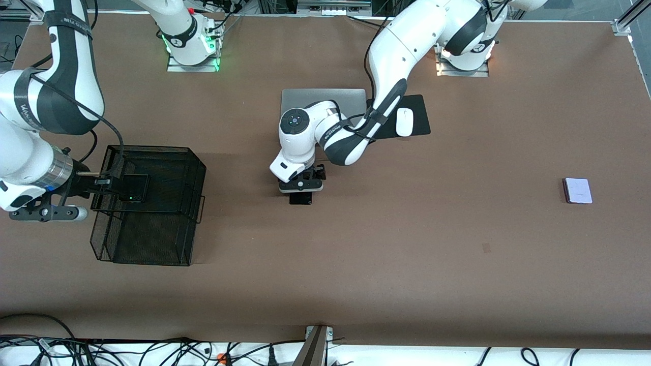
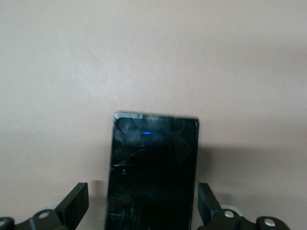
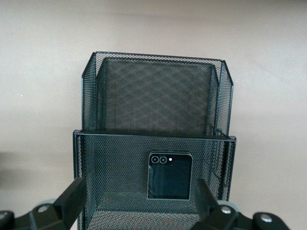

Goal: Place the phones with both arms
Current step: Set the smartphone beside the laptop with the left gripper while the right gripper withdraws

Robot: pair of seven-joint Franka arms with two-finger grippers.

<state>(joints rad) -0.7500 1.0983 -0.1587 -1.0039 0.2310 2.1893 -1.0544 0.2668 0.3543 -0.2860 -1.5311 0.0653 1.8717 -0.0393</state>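
Nearest the front camera: black wire-mesh basket (image 1: 147, 206) on the brown table (image 1: 407, 254), toward the right arm's end, with two compartments. Inside the compartment farther from the front camera, small squarish black phone (image 3: 170, 176) lying flat against the mesh, twin camera lenses and a small light showing in the right wrist view; seen in the front view only as a dark slab with a green dot, partly masked by mesh.

Right gripper (image 1: 104, 190) over the basket's edge at the right arm's end, fingers (image 3: 72, 199) spread wide, nothing between them, phone lying free below. Finger bases cut off by the frame in the right wrist view. Outward: silver wrist, then white arm with dark grey bands, partly cropped at the picture's edge.

Left gripper (image 1: 301, 184) low over mid-table, fingers (image 2: 76, 203) parted, standing clear either side of the long slim black slab phone (image 2: 152, 172), a gap showing at each edge. Phone flat on the table, glass scratched, blue glint near its top end, its lower end cut off by the frame. In the front view only one end of it (image 1: 300, 199) peeks out beneath the gripper; the rest is hidden. Outward: white left arm reaching over the silver laptop (image 1: 315, 99) and black mouse pad (image 1: 414, 119), hiding parts of both; white computer mouse (image 1: 404, 121) on the pad.

Small squarish pale lavender-white phone (image 1: 578, 190) alone, flat on the table toward the left arm's end, well apart from both grippers.
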